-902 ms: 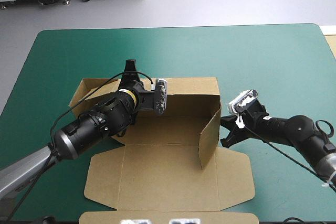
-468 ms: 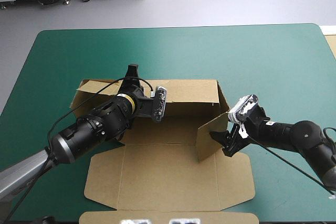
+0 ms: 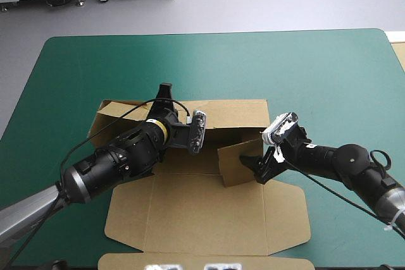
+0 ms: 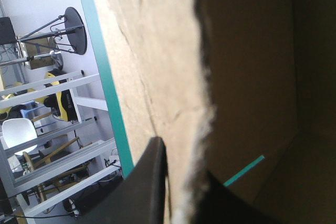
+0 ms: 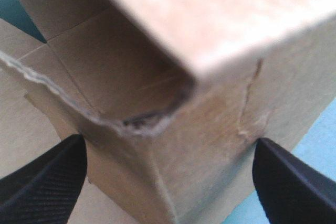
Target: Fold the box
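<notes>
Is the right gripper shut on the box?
No: the right gripper is open, its fingers wide apart on either side of the box corner.

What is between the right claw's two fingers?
A raised corner of the box stands between the fingers of the open right claw; the right wrist view shows it.

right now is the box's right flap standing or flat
Standing: the right flap rises from the box base, between the open right gripper.

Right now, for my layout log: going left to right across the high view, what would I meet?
Left black fin-fingered gripper on the back wall of the brown board box → its raised side flap, angled inward → right black gripper, open around it.
</notes>
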Motion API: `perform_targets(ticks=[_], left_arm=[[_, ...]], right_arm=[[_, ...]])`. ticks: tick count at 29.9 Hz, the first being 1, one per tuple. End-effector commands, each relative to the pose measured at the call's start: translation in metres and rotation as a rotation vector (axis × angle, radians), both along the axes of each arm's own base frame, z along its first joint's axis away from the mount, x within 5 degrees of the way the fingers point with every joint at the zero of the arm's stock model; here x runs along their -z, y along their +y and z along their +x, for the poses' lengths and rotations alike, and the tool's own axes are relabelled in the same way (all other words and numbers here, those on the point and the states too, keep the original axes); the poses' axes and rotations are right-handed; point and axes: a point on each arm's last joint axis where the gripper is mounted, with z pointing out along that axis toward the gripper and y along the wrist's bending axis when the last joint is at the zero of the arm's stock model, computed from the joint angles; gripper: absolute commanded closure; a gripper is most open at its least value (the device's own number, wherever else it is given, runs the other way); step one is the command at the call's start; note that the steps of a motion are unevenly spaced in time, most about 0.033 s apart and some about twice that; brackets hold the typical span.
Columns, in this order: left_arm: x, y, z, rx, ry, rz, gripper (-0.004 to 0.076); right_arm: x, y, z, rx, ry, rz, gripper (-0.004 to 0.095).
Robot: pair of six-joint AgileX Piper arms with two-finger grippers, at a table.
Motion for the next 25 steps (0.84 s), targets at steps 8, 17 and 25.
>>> perform_targets(ticks=[8, 17, 25], left_arm=[[-0.016, -0.017, -0.006, -0.102, 0.103, -0.261, 0.0711], [-0.011, -0.022, 0.001, -0.159, 0.144, -0.207, 0.0711], [-0.008, -0.029, -0.008, -0.089, 0.256, -0.247, 0.0682]], right_arm=[[-0.018, 0.004, 0.012, 0.202, -0.132, 0.031, 0.0399], [-0.024, 0.005, 0.012, 0.177, -0.162, 0.011, 0.0722], [-0.03, 0.003, 0.019, 0.234, -0.196, 0.02, 0.0925]])
